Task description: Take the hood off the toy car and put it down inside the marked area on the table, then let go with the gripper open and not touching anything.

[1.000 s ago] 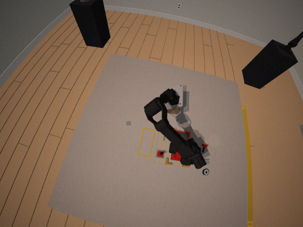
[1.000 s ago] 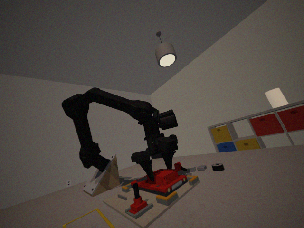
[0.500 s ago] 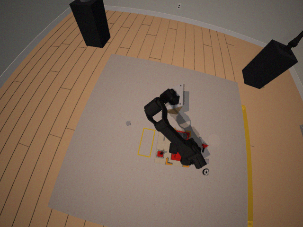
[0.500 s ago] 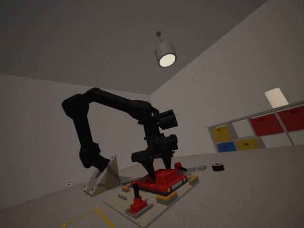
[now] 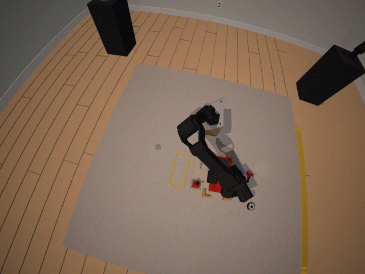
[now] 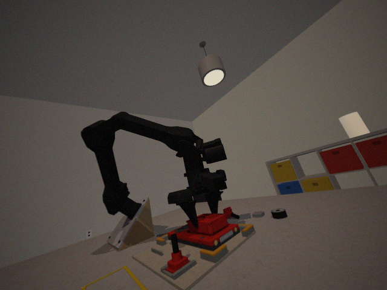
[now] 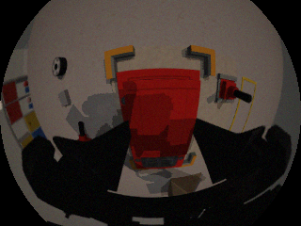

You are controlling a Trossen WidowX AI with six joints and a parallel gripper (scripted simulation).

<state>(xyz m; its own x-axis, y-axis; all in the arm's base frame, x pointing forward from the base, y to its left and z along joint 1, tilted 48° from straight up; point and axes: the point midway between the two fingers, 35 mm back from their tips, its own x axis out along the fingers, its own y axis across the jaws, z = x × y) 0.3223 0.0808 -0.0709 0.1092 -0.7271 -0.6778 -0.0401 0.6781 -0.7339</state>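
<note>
The red toy car (image 5: 212, 186) (image 6: 189, 238) stands on a pale board between corner brackets. Its red hood (image 6: 213, 225) (image 7: 165, 101) is the raised boxy part on top and appears seated on the car. My gripper (image 6: 205, 220) (image 7: 162, 122) points down and is shut on the hood, one finger at each side. In the top view the arm hides the fingers and much of the car. The marked area, a yellow outlined rectangle (image 5: 172, 169) (image 6: 103, 277) (image 7: 249, 80), lies beside the board, away from the gripper.
A red piece with a black upright peg (image 5: 195, 184) (image 6: 177, 260) (image 7: 228, 89) stands in a grey holder between the car and the marked area. Another red and black piece (image 5: 249, 174) (image 6: 228, 212), a grey block (image 6: 258, 214) (image 7: 64, 98) and a wheel (image 5: 250, 206) (image 6: 279, 213) (image 7: 59, 66) lie on the car's other side.
</note>
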